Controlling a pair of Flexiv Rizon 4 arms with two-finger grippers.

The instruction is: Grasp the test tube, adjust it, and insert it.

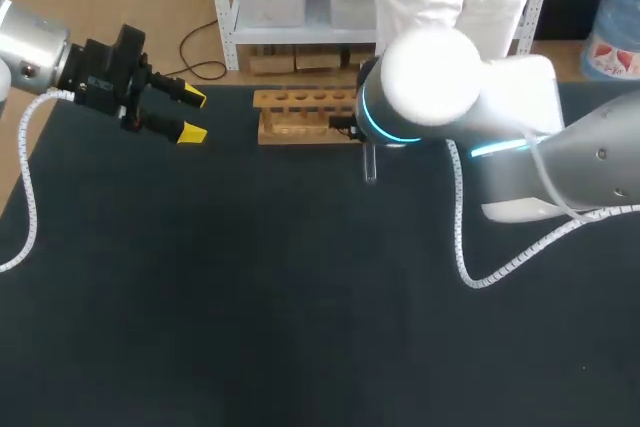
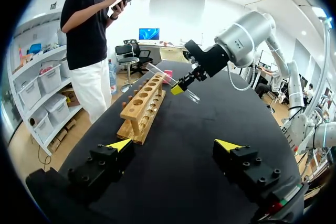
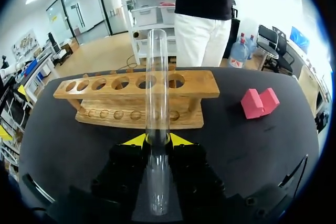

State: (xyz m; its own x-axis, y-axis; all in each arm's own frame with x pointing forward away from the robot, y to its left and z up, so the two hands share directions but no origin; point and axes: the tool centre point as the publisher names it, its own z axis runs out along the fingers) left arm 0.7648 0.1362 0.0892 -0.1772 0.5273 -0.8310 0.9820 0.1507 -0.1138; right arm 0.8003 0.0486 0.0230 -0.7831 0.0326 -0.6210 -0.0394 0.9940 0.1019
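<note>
A clear glass test tube (image 3: 156,93) is pinched between the yellow tips of my right gripper (image 3: 157,140), which is shut on it. The tube points past the fingers toward the wooden rack (image 3: 136,95), its far end over the row of holes. In the left wrist view the right gripper (image 2: 178,86) holds the tube (image 2: 191,96) tilted beside the far end of the rack (image 2: 142,108). From above, my right arm (image 1: 430,77) covers its own fingers and only the tube's lower end (image 1: 370,162) shows, right of the rack (image 1: 300,114). My left gripper (image 1: 188,115) hangs open left of the rack, empty.
A pink block (image 3: 259,102) lies on the dark table beside the rack's end. A white cable (image 1: 470,247) loops down from my right arm. The dark tabletop (image 1: 250,297) stretches in front of the rack.
</note>
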